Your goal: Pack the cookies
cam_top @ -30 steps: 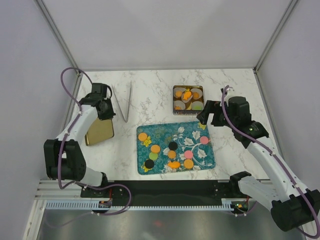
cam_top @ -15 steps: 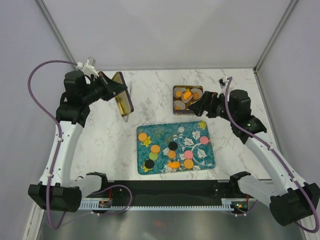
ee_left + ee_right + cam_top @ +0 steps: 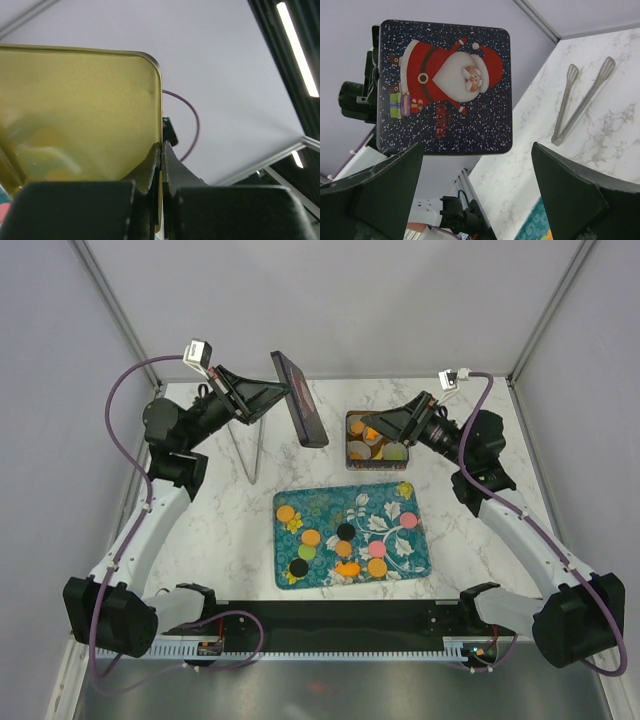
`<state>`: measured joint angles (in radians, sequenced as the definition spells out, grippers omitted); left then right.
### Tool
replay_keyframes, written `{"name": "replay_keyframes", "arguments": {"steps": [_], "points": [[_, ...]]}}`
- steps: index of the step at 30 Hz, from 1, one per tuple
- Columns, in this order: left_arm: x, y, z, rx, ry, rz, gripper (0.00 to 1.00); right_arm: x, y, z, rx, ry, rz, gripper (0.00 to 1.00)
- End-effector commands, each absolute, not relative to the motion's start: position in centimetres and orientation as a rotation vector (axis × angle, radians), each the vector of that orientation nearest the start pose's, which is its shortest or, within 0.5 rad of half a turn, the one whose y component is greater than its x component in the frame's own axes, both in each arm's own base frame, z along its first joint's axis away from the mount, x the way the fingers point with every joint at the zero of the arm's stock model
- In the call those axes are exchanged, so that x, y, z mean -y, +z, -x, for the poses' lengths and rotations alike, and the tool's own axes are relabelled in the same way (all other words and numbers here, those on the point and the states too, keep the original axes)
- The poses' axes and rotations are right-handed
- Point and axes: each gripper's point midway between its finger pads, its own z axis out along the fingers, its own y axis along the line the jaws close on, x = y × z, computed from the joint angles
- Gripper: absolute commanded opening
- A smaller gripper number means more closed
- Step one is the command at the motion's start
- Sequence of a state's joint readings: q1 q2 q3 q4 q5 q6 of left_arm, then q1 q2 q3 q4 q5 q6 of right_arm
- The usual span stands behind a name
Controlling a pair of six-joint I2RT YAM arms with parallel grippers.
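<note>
Several cookies (image 3: 345, 532), orange, pink, green and black discs, lie on a teal flowered tray (image 3: 322, 503). More cookies sit in white paper cups in a small square tin (image 3: 349, 443) behind the tray. My left gripper (image 3: 270, 392) is shut on the edge of the tin's lid (image 3: 300, 412) and holds it upright, high above the table. The left wrist view shows the lid's gold inside (image 3: 75, 115) with the jaws pinched on its rim. My right gripper (image 3: 372, 426) is open and empty, raised above the tin, facing the lid's Santa picture (image 3: 445, 85).
Metal tongs (image 3: 254, 445) lie on the marble table left of the tin and show in the right wrist view (image 3: 582, 100). White walls close in the back and both sides. The tray's corner (image 3: 536, 226) shows low in the right wrist view.
My left arm has lifted the lid from the table's left side and swung it up and right toward the tin. My right gripper has risen and turned to face the lid.
</note>
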<state>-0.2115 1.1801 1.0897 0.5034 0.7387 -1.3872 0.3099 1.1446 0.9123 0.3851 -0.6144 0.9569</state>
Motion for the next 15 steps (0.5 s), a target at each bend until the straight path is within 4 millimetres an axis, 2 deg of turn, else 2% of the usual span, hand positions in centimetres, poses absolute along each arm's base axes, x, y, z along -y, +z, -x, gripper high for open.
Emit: {"name": "replay_keyframes", "arguments": {"steps": [1, 3, 4, 5, 7, 8, 15], "points": [[21.6, 50.5, -25.7, -1.274, -1.961, -0.042, 0.02, -23.9, 38.7, -30.1, -1.506, 1.567, 0.075, 0.98], [21.7, 51.1, -25.2, -1.226, -2.002, -0.05, 0.02, -24.1, 39.1, -29.9, -1.459, 1.609, 0.09, 0.98], [22.0, 51.2, -25.0, -1.217, -2.022, -0.057, 0.02, -24.3, 38.3, -30.0, -1.477, 1.665, 0.042, 0.98], [22.2, 51.4, -24.7, -1.206, -2.037, -0.063, 0.02, -24.2, 39.4, -29.6, -1.406, 1.687, 0.071, 0.98], [22.6, 51.8, -24.3, -1.173, -2.072, -0.076, 0.02, -24.4, 39.0, -29.8, -1.406, 1.749, 0.036, 0.98], [22.7, 51.8, -24.5, -1.163, -2.08, -0.071, 0.02, -24.3, 39.5, -29.6, -1.37, 1.761, 0.052, 0.98], [23.7, 52.5, -23.9, -1.11, -2.149, -0.083, 0.02, -24.7, 39.4, -30.3, -1.365, 1.803, 0.032, 0.98]]}}
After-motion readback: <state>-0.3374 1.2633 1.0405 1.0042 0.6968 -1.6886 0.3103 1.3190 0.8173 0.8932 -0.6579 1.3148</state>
